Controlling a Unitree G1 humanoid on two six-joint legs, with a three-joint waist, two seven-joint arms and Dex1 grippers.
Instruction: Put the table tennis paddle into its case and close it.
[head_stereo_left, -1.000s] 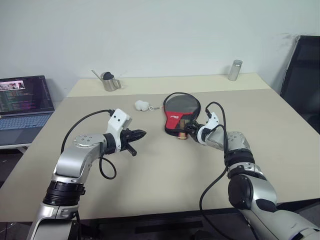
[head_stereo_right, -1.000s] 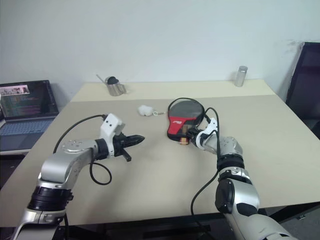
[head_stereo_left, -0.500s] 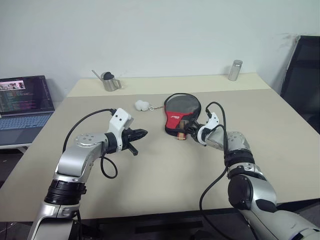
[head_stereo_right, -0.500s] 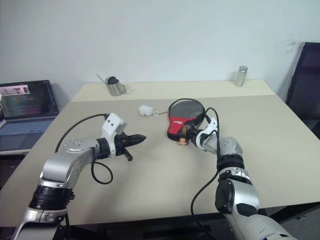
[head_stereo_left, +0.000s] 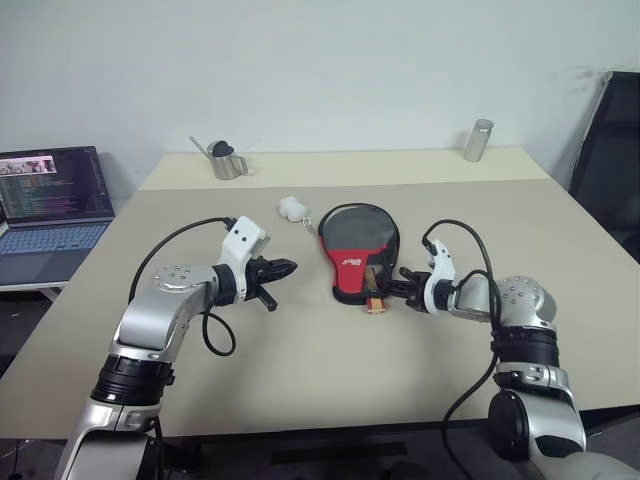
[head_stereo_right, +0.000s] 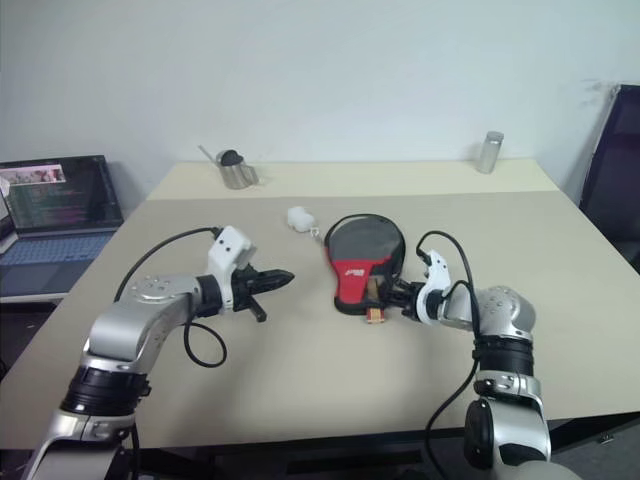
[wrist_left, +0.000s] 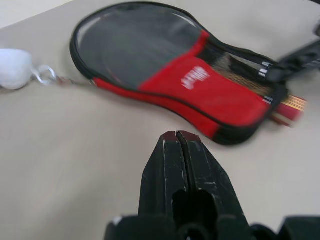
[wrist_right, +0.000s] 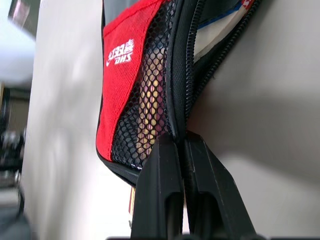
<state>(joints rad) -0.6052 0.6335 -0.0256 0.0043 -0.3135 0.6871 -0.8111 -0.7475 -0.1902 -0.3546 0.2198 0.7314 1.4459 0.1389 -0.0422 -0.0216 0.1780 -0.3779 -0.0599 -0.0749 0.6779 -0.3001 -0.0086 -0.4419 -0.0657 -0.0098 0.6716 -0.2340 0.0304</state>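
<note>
So the case (head_stereo_left: 357, 243) is lying flat near the middle of the beige table (head_stereo_left: 300, 350), grey-black round part pointing toward the far edge, red part with the white logo and mesh pocket toward the robot. The paddle (head_stereo_left: 376, 304) is inside it, and just the striped end of the handle pokes out of the narrow end.

The right gripper (head_stereo_left: 404, 292) is right at that narrow end. In the right wrist view its fingertips (wrist_right: 167, 150) are pressed together at the black zipper edge of the case, beside the mesh; looks like they're pinching the zipper, but I can't make out a pull tab between them. The zip there is still gaping.

The left gripper (head_stereo_left: 284, 267) hangs over bare table, off to the left of the case and apart from it, fingers squeezed fully together with nothing in them.

Other stuff on the table: a small white fluffy keychain thing (head_stereo_left: 292, 208) just beside the case's round end, a little metal watering can (head_stereo_left: 226, 162) at the far left, and a metal cup (head_stereo_left: 477, 140) at the far right. A laptop (head_stereo_left: 50, 205) with its screen on sits on a separate surface to the left.
</note>
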